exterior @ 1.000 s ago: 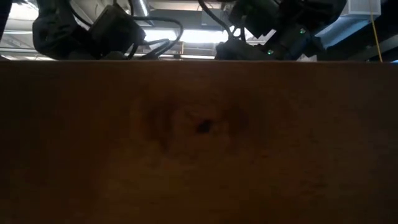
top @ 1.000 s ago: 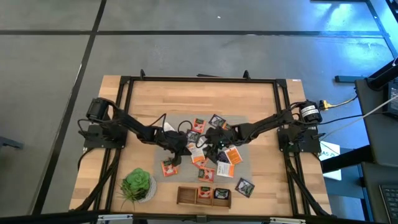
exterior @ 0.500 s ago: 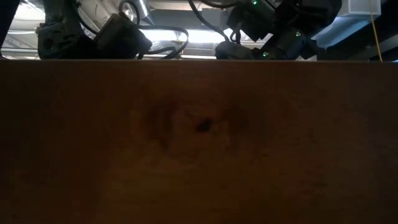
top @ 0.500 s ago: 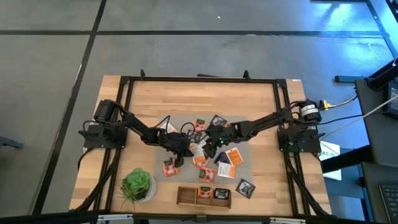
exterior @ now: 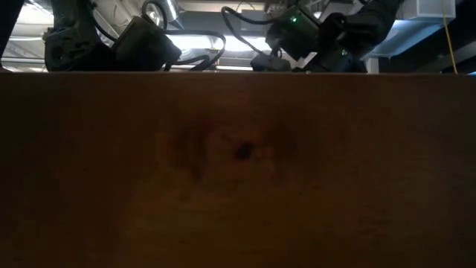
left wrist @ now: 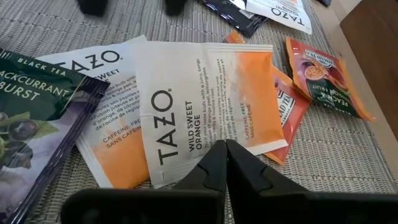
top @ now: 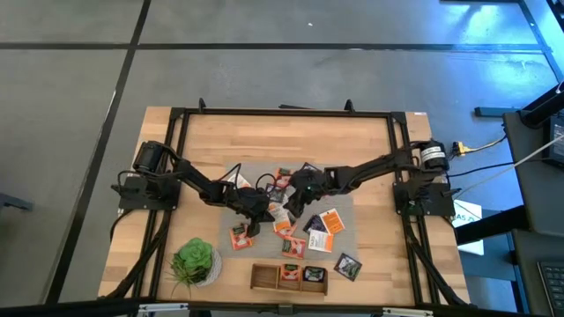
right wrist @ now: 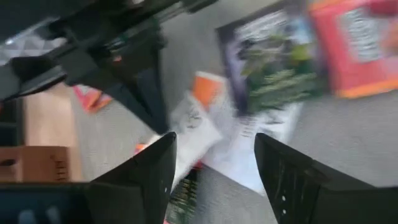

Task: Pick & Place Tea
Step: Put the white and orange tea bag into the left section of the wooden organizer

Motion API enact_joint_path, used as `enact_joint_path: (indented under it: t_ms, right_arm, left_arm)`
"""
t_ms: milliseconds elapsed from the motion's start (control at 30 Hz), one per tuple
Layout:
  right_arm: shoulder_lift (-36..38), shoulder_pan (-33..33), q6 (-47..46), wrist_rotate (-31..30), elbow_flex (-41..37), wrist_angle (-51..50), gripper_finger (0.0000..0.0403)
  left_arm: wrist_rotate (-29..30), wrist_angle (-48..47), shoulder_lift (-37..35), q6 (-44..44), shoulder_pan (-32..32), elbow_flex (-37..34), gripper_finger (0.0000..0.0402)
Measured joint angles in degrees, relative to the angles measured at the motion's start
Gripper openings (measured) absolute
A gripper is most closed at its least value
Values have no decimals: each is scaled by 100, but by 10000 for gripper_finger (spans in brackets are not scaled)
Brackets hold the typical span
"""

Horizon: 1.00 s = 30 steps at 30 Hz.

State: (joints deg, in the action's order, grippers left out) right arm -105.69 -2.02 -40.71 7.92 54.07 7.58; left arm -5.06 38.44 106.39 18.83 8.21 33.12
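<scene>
Several tea sachets lie flat on the grey mat (top: 251,172): orange ones (top: 333,220), white-and-orange ones (top: 280,214) and dark ones (top: 346,264). My left gripper (top: 258,214) is shut and points slantwise down at a white-and-orange sachet (left wrist: 205,106), its fingertips (left wrist: 224,149) at that sachet's near edge. My right gripper (top: 293,201) hovers open just right of it above the pile. In its wrist view the open fingers (right wrist: 217,180) frame a white-and-orange sachet (right wrist: 193,134), with the left gripper (right wrist: 124,50) beyond. My left gripper has its shut fingertips over the near edge (left wrist: 193,165) of the white-and-orange sachet, slanting down from the table's left. The sachet lies flat on another like it and on the mat. I cannot tell whether the fingertips touch it.
A wooden box (top: 289,277) holding sachets stands near the table's front edge. The green potted plant (top: 194,261) is to its left. A dark sachet (left wrist: 37,118) lies beside the left gripper. In the low view a wooden board (exterior: 238,164) hides the tabletop.
My right gripper has moved a little toward the table's back and has rolled about its own axis. The sachets lie where they were.
</scene>
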Motion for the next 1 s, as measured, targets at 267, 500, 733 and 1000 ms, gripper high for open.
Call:
enact_joint_path:
  t_ms: [267,500,733,1000]
  right_arm:
    - [-280,39,-20,266,-1,277,217]
    - [-278,36,-111,473,0,407,156]
    - [-278,37,-41,479,-3,379,75]
    - [-278,34,281,477,-3,402,31]
  left_arm:
    - [10,0,2,-9,0,-2,2]
    - [33,2,4,-9,0,-3,2]
    - [38,2,4,-9,0,-4,5]
    - [42,13,4,-9,0,-4,4]
